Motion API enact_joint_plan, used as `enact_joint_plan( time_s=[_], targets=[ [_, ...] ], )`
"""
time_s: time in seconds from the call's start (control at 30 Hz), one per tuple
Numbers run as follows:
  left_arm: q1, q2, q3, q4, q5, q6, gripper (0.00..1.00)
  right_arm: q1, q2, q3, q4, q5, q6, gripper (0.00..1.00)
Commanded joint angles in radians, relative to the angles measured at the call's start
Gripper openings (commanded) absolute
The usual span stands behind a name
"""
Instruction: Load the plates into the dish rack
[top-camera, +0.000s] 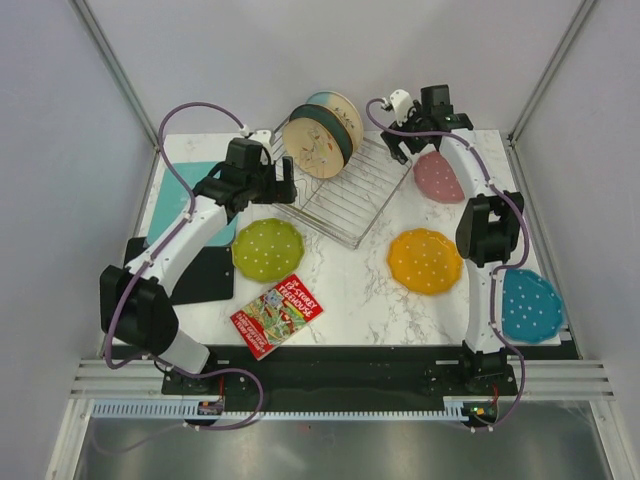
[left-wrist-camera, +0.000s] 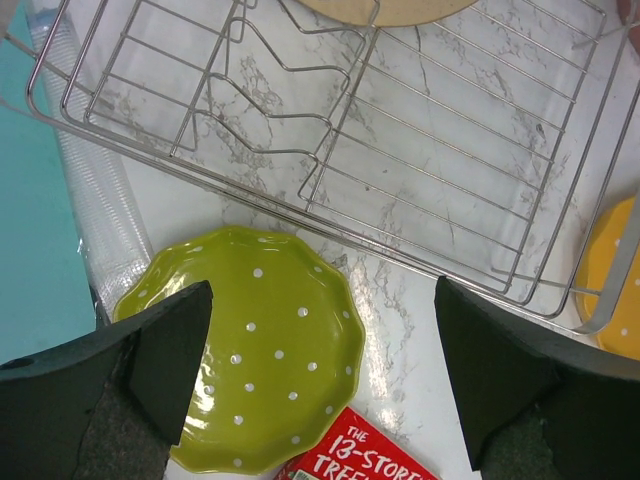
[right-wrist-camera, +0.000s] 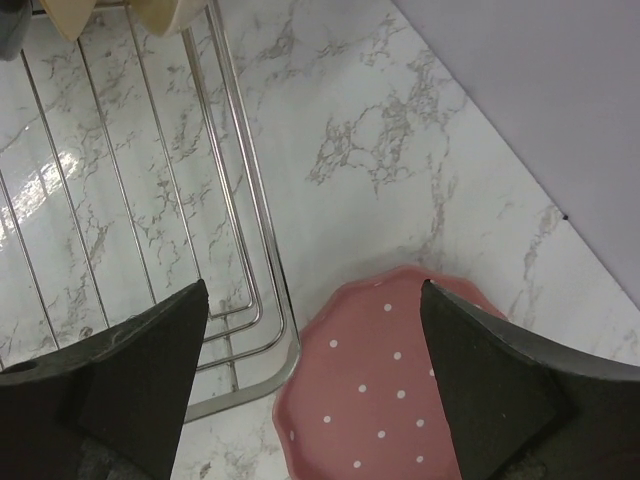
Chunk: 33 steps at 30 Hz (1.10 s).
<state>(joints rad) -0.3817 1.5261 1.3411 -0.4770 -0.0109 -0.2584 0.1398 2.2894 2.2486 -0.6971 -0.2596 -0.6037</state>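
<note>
The right gripper (right-wrist-camera: 312, 300) hangs wide open and empty over the pink plate (right-wrist-camera: 390, 400), which lies flat just off the dish rack's (top-camera: 340, 195) right corner. The left gripper (left-wrist-camera: 322, 290), just as wide and empty, hovers over the lime green plate (left-wrist-camera: 260, 350), just off the rack's near-left rail. The orange plate (top-camera: 425, 261) and blue plate (top-camera: 530, 305) wait on the rack's right. The book (left-wrist-camera: 355, 455) near the rack reads "13-STOR… TREE".

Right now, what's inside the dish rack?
In the dish rack, a beige plate stands upright at the far end with a dark green plate and a teal-edged plate behind it. The other slots hold nothing; marble shows through. The beige plate covers most of what is behind it.
</note>
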Motion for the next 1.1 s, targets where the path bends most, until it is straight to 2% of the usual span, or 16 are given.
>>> enact_joint_plan(
  time_s=[0.0, 0.2, 0.3, 0.37, 0.5, 0.6, 0.7, 0.73, 0.8, 1.07],
  targets=[
    [0.009, 0.019, 0.001, -0.006, -0.04, -0.067, 0.97, 0.003, 0.019, 0.057, 0.005, -0.066, -0.036, 0.93],
    [0.029, 0.052, -0.025, -0.015, -0.055, -0.096, 0.92, 0.001, 0.058, 0.051, 0.022, -0.064, -0.031, 0.83],
    [0.043, 0.088, -0.016, -0.015, -0.044, -0.107, 0.91, 0.001, 0.073, 0.045, 0.022, -0.043, -0.045, 0.74],
    [0.059, 0.112, -0.008, -0.015, -0.041, -0.113, 0.9, 0.001, 0.073, 0.029, 0.022, -0.029, -0.051, 0.63],
    [0.093, 0.157, 0.012, -0.015, -0.024, -0.127, 0.89, 0.001, 0.065, -0.004, 0.022, -0.017, -0.047, 0.51],
    [0.109, 0.198, 0.039, -0.008, -0.009, -0.125, 0.88, 0.001, 0.048, -0.03, 0.019, -0.009, -0.034, 0.39],
    [0.113, 0.229, 0.072, 0.001, 0.006, -0.125, 0.88, 0.001, 0.012, -0.078, 0.008, 0.0, -0.028, 0.22],
    [0.116, 0.236, 0.084, 0.003, 0.031, -0.122, 0.88, 0.003, -0.001, -0.113, 0.002, 0.003, -0.024, 0.11],
    [0.121, 0.267, 0.098, 0.011, 0.043, -0.12, 0.88, 0.003, -0.039, -0.15, -0.01, 0.006, -0.019, 0.01],
    [0.144, 0.422, 0.272, 0.052, 0.181, -0.072, 0.84, 0.001, -0.232, -0.389, -0.042, 0.006, 0.016, 0.0]
  ],
)
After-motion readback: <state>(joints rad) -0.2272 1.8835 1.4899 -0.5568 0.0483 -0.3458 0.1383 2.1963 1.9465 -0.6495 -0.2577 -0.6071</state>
